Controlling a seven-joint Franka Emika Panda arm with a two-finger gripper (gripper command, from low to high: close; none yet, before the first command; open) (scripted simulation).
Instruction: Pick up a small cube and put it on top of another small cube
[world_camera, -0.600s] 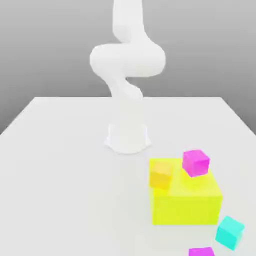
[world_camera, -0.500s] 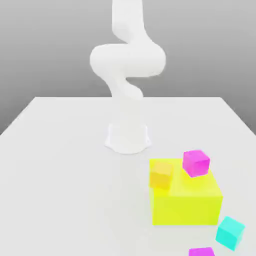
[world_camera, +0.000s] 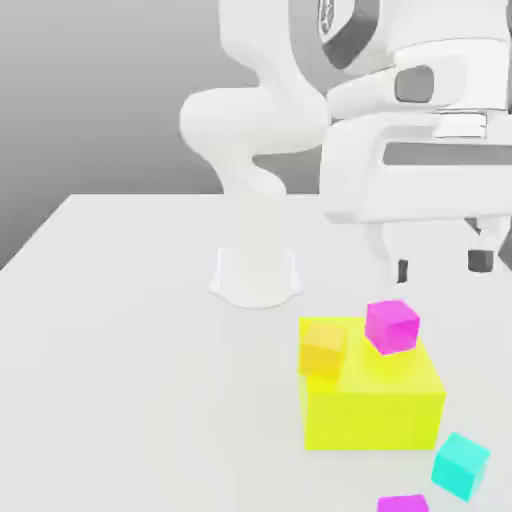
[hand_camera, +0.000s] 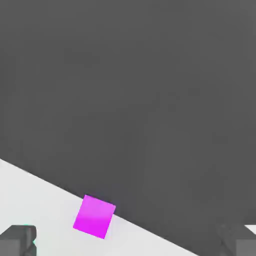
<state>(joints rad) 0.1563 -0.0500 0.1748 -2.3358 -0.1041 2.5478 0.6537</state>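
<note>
The small cyan cube (world_camera: 460, 465) lies on the white table (world_camera: 120, 330) near the front edge, at the exterior view's right, just right of the big yellow block (world_camera: 372, 400). My gripper (world_camera: 441, 266) hangs open and empty well above the table, over the table's front edge and far above the cyan cube. A magenta cube (world_camera: 392, 326) and an orange cube (world_camera: 322, 350) rest on top of the yellow block. In the hand view, the dark fingertips (hand_camera: 17, 240) stand wide apart with a magenta cube (hand_camera: 94, 216) lying on the table between them.
A second magenta cube (world_camera: 402, 504) lies at the front edge, left of the cyan one. The arm's white base (world_camera: 256, 275) stands mid-table behind the block. The table's edge (hand_camera: 55, 187) runs close by the magenta cube in the hand view.
The hand has come into the exterior view at the upper right. The cubes and the block have not moved.
</note>
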